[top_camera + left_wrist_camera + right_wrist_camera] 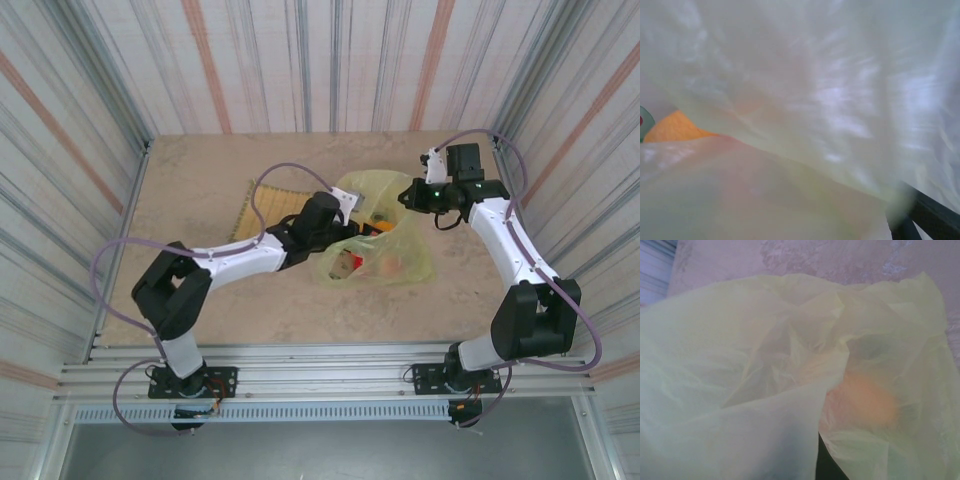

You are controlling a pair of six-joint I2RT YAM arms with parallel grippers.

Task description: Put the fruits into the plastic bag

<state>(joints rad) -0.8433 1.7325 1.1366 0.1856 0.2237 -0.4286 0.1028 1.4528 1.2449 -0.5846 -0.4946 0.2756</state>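
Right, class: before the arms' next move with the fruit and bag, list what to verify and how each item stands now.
1. Bag resting on table: ok.
2. Orange fruit inside bag: ok.
3. Left gripper open or shut: open.
4. Right gripper holding bag rim: ok.
5. Mat free of fruit: cannot tell, partly hidden.

no readable text, labels, brands, numbers or signs
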